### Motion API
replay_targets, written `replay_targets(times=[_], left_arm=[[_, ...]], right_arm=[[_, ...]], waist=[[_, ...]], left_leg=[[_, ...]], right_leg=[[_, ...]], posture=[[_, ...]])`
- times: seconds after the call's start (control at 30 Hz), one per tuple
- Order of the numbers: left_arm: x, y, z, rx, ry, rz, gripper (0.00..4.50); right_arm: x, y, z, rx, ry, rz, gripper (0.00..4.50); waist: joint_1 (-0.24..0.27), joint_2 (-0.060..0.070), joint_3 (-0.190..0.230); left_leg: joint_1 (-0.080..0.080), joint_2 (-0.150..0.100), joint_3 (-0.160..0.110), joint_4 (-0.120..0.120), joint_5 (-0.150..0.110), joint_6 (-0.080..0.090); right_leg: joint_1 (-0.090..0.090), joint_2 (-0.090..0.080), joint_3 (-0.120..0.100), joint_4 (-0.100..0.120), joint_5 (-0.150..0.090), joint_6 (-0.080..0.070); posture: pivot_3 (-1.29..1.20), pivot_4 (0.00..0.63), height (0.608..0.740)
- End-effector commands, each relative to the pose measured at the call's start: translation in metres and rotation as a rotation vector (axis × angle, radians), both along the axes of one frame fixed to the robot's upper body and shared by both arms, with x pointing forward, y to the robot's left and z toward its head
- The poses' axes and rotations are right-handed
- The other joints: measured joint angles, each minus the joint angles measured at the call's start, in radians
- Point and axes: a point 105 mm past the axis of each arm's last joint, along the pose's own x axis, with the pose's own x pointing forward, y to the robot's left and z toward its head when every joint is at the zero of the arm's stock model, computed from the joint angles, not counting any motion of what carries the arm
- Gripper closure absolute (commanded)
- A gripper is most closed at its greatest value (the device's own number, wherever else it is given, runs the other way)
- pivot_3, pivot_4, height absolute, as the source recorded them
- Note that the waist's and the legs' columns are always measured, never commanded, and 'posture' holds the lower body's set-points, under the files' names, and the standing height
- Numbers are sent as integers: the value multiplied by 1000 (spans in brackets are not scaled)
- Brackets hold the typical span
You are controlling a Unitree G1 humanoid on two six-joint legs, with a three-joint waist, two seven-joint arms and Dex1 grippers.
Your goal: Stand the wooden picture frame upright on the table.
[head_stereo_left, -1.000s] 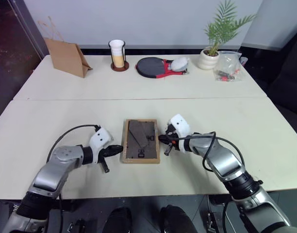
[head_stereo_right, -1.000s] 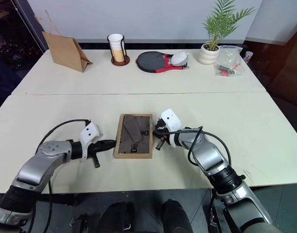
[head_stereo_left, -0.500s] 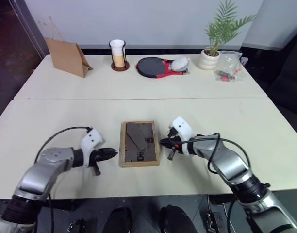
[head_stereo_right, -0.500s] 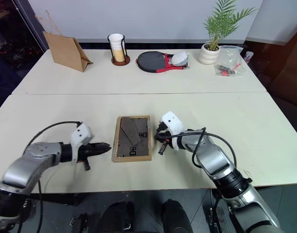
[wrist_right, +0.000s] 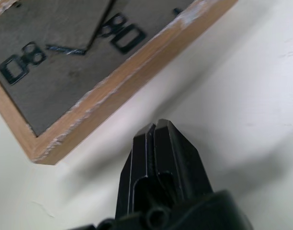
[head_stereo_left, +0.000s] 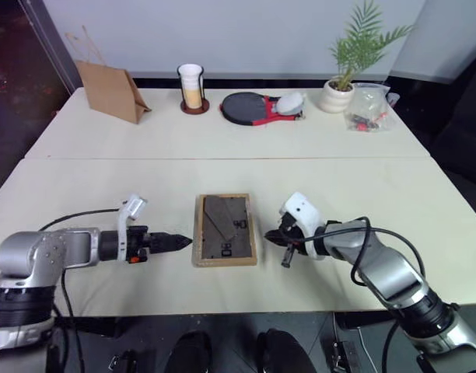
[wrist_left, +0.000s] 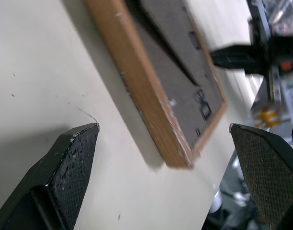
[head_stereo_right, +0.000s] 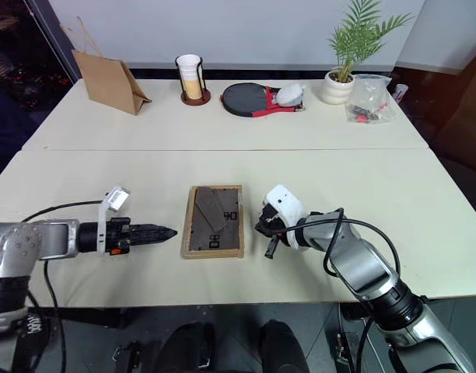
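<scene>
Frame [head_stereo_left: 225,229] lies flat on the table [head_stereo_left: 425,202], back side up, on the near half just this side of the seam. Dark grey-brown backing shows with the stand folded flat against it; light wood border all round. Long edges run away from the robot.

Left gripper [head_stereo_left: 174,242] sits just off the frame's left long edge, near its lower half, pointing toward that edge roughly level with the tabletop. From the head it looks like a single dark tip, but the left wrist view shows its fingers [wrist_left: 70,167] spread wide apart, with nothing between them except bare table and the frame's near corner beyond. Not touching the frame; a small gap of table shows between tip and wood.

Right gripper [head_stereo_right: 270,235] is on the opposite side, just beside the frame's right long edge, near its lower end. In the right wrist view, the fingers [wrist_right: 158,158] are pressed together, tip angled down at the table close to the wood border, holding nothing. A strip of table separates tip and frame.

So the frame lies between the two grippers, untouched by either.

Far half of table: paper bag [head_stereo_left: 110,92], cup in a holder [head_stereo_left: 191,87], paddle [head_stereo_left: 252,108], potted plant [head_stereo_left: 347,66], clear plastic bag [head_stereo_left: 366,107].
</scene>
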Motion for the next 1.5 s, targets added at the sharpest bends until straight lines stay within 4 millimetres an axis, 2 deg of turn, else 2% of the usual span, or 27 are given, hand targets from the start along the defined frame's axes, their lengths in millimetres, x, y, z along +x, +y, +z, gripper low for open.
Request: replay_targets(times=[0.03,0.2,0.33,0.53,0.63,0.77,0.83,0.93,1.03,1.1,1.13,1.23,1.3,1.37,1.5], left_arm=[[0,-7,-1,-9,16,9,33],[-5,-23,-14,-4,58,-18,33],[-10,-28,-16,-23,73,-36,33],[-17,-35,-17,-72,92,-64,33],[-15,-38,-11,-118,87,-63,901],[-13,-39,-4,-172,83,-53,2822],[-9,-36,1,-224,80,-32,3485],[-5,-33,12,-326,55,2,3502],[-4,-30,23,-408,23,21,3502],[-5,-29,26,-433,17,32,3502],[-6,-30,27,-449,16,31,3502],[-10,-33,28,-482,21,20,3502],[-13,-37,28,-501,29,0,3502],[-16,-41,28,-510,40,-16,3502],[-23,-46,26,-504,54,-46,3502]], right_arm=[[-1,13,2,7,-18,34,4500],[-7,30,3,26,3,106,4500],[-10,41,9,54,11,146,4500],[-5,44,12,70,16,140,4500],[-5,41,12,65,13,131,4500],[-4,37,15,61,5,117,4500],[-4,33,19,62,-6,103,4500],[-1,20,30,56,-36,66,4500],[0,-6,46,21,-86,28,4500],[3,-21,64,27,-129,5,4500],[5,-23,84,80,-157,-3,4500],[5,-16,119,213,-188,27,4500],[7,0,136,309,-180,80,3945],[9,15,145,363,-155,126,3139],[13,36,144,399,-97,195,1079]], waist=[[-1,0,0],[2,0,0],[4,0,0],[5,0,0],[5,0,0],[4,-1,0],[4,-1,0],[1,-1,0],[5,-1,0],[6,-1,0],[6,-1,0],[-1,-1,0],[-6,-1,0],[-3,-1,0],[2,-1,0]], left_leg=[[0,0,0,0,0,0],[1,0,0,3,0,0],[2,0,-1,4,0,0],[2,0,-2,4,0,0],[2,0,-2,4,0,0],[1,0,-2,4,0,0],[1,0,-2,4,0,0],[1,0,-2,4,0,0],[0,0,-3,4,0,0],[0,0,-3,4,0,0],[0,0,-3,4,0,0],[0,0,-3,4,0,0],[1,1,-3,3,0,0],[1,2,-3,3,0,0],[0,2,-3,2,0,0]], right_leg=[[0,0,0,1,0,0],[0,-1,0,4,0,0],[2,-2,0,5,0,0],[2,-2,0,5,0,0],[2,-3,0,5,0,-1],[1,-3,0,5,0,-1],[2,-2,-1,5,0,-1],[1,-2,-1,5,0,-1],[0,-3,-1,5,0,0],[0,-4,-1,5,0,0],[0,-4,-1,5,0,0],[1,-4,0,5,0,0],[1,-3,0,5,0,-1],[0,-2,0,5,0,-1],[0,-3,0,5,0,-1]], posture=[[0,150,740],[0,150,740],[0,150,740],[0,150,740],[0,150,740],[0,150,740],[0,150,740],[0,150,740],[0,150,740],[0,150,740],[0,150,740],[0,150,740],[0,150,740],[0,150,740],[0,150,740]])
